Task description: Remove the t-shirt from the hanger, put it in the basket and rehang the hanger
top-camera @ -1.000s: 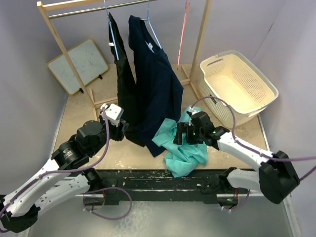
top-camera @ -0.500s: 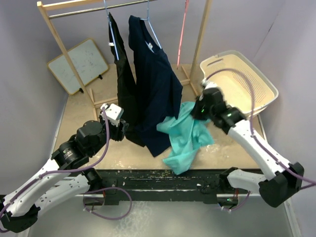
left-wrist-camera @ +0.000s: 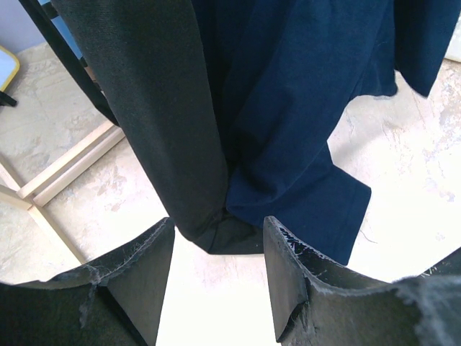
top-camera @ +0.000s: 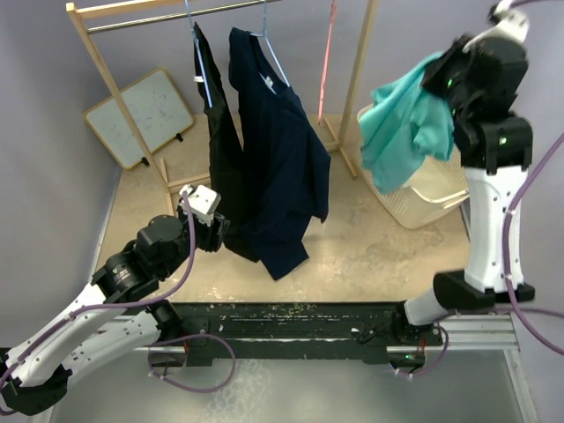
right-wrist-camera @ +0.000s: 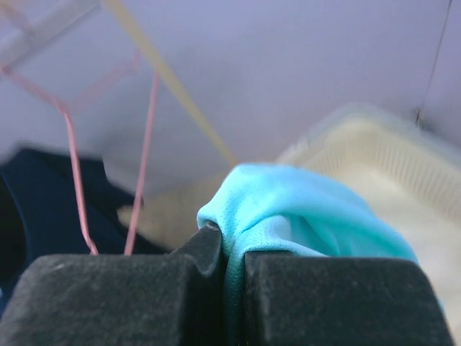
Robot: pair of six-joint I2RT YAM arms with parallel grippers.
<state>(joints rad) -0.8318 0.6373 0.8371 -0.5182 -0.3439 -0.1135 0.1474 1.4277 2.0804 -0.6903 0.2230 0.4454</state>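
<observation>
Right tool [right-wrist-camera: 225, 249]: pinching teal t-shirt [top-camera: 405, 132], high over laundry basket [top-camera: 432, 196]; centre and lower before release. Left tool [left-wrist-camera: 217, 241]: half spread, empty.

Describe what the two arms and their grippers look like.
The left arm and right arm share white links and black joints, a lilac cable looping along each. The left gripper and right gripper have blocky matte black fingers, frayed-edged on the left.

Cream laundry basket [top-camera: 429, 194] at back right, framed whiteboard [top-camera: 141, 117] propped at back left beside wooden rack [top-camera: 358, 70]
</observation>
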